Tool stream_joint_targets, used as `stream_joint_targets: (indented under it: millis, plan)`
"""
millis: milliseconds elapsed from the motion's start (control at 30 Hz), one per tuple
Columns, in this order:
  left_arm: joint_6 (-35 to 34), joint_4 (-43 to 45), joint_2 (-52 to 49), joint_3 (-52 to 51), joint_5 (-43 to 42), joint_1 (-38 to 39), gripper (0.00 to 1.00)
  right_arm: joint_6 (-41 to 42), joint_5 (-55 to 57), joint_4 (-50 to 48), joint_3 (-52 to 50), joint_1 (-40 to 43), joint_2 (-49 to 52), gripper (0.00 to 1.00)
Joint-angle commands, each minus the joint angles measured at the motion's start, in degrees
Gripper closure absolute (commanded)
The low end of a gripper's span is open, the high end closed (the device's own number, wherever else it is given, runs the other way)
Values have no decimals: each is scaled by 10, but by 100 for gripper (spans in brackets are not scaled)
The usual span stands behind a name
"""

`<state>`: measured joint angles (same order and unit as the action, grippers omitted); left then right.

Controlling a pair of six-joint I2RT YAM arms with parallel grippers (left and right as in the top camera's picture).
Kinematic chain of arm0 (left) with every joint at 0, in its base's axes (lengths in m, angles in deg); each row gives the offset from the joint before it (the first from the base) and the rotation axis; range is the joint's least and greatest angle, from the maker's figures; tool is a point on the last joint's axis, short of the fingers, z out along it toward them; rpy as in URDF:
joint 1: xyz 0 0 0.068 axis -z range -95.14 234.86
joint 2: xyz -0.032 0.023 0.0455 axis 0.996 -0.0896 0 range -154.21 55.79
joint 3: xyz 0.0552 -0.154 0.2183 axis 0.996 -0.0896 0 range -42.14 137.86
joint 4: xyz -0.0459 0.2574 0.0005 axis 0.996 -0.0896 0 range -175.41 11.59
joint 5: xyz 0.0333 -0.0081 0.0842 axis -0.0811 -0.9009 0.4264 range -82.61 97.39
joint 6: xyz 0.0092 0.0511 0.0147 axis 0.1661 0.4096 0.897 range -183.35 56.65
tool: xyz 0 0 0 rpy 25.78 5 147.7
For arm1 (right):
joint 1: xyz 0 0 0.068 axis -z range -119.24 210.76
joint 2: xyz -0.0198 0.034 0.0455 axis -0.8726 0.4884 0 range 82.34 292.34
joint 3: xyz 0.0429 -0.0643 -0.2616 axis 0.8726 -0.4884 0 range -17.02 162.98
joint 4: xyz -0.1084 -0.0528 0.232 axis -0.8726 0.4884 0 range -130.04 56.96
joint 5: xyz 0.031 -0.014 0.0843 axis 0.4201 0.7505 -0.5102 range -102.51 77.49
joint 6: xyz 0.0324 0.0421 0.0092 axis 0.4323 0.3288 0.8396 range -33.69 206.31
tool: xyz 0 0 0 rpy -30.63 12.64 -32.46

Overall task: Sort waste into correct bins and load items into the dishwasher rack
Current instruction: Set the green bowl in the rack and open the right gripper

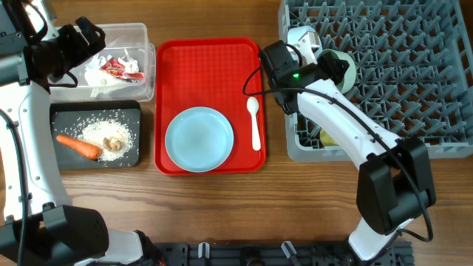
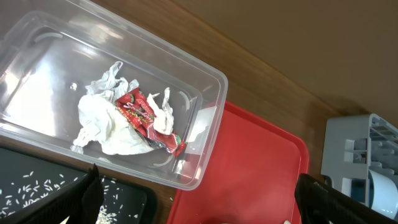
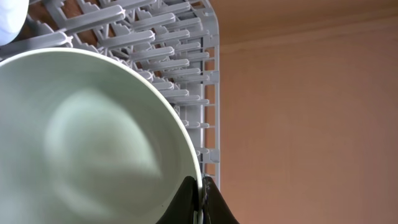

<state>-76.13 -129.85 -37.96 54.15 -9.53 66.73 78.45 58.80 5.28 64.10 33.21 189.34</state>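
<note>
My right gripper is shut on the rim of the pale green bowl and holds it on edge over the left part of the grey dishwasher rack. A light blue bowl and a yellow cup are in the rack. My left gripper is open and empty above the clear tub, which holds white tissue and the red wrapper. The black tray holds the carrot, rice and brownish scraps.
The flat red tray lies in the middle with the light blue plate and the white spoon on it. The right arm stretches across the rack's front left corner. Wooden table shows around everything.
</note>
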Motion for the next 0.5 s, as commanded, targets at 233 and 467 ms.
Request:
stream_joint_targets:
  millis: [233, 467]
  plan:
    - [3, 1, 0, 4, 3, -1, 0, -57, 80, 1, -10, -14, 14, 96]
    - [3, 1, 0, 4, 3, -1, 0, -56, 21, 4, -10, -36, 14, 96]
